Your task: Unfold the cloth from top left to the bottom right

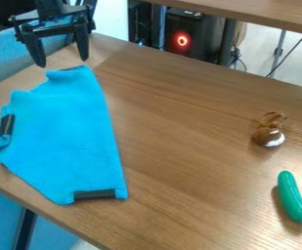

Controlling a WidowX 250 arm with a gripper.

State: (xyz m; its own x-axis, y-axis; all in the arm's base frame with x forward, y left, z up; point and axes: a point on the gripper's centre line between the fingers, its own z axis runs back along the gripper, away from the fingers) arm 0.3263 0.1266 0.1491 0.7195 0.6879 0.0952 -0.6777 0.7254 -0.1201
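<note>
Camera view: your claw [62,61] hangs at the upper left with its fingers spread and nothing between them, just by the far corner of the blue cloth [68,136], presumably so you can pinch that corner and draw it toward the bottom right. The cloth lies folded on the left of the table [179,151], which likely leaves you room to open it rightward. The brown plush toy [269,135] and green toy cucumber [292,197] sit well apart from it, probably as bystanders.
</note>
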